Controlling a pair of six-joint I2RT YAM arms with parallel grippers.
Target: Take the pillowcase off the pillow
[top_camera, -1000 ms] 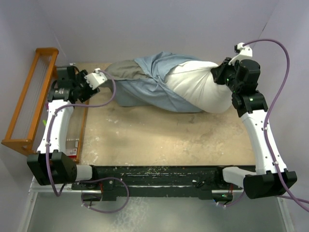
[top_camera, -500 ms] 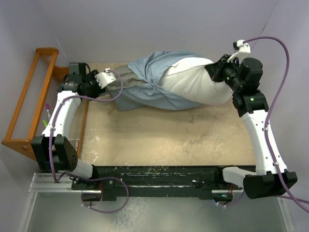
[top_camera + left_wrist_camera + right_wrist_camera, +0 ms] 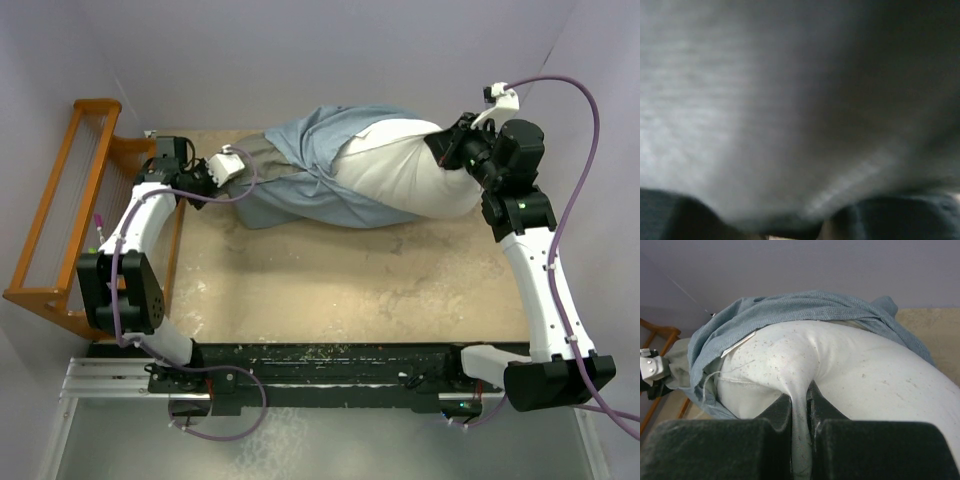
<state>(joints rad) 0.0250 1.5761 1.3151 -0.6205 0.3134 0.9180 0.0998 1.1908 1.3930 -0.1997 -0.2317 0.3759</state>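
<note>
Pillowcase lay bunched over the left part of the pillow at the far side of the surface, the right half bare, so the job looked about half done with the rest to slide off. Beside a wooden rack, the left end effector met the cloth, its grasp impossible to tell; the right end effector was clenched on a pinch of pillow

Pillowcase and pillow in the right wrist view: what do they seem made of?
The pillowcase looks like thin woven cloth, matte grey-blue, with visible weave and soft folds. The pillow looks like matte off-white fabric over soft stuffing, lint-flecked; it puckers where the right claw pinches it.
</note>
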